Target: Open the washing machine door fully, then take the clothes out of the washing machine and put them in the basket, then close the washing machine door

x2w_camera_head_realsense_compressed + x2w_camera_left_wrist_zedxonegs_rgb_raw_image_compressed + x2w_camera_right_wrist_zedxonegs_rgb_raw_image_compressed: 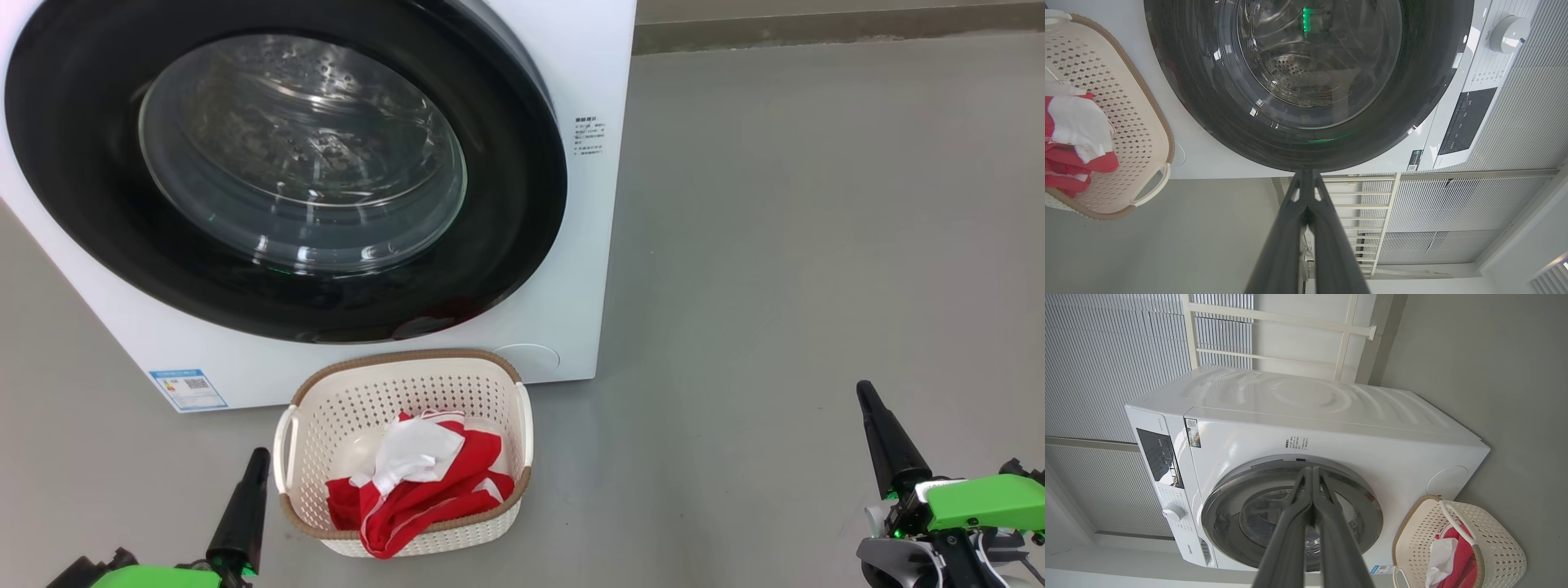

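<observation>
The white front-loading washing machine (596,269) stands on the grey floor (775,245). Its round black washing machine door (286,163) lies flush against the front and looks shut. No red cloth shows through the glass, only bare drum. Just in front of the machine, below the door, sits the cream perforated basket (408,357). The red and white clothes (424,482) are heaped inside it, one fold draped over the near rim.

By this layout the last step, closing the door, appears done. The next move probably calls for no more than a check that the latch has caught.

The left gripper (259,456) has its fingers pressed together on nothing, and it points up just beside the basket's left handle without touching it. The right gripper (865,394), likewise pressed together and empty, is well apart from the basket on the bare floor to its right.
</observation>
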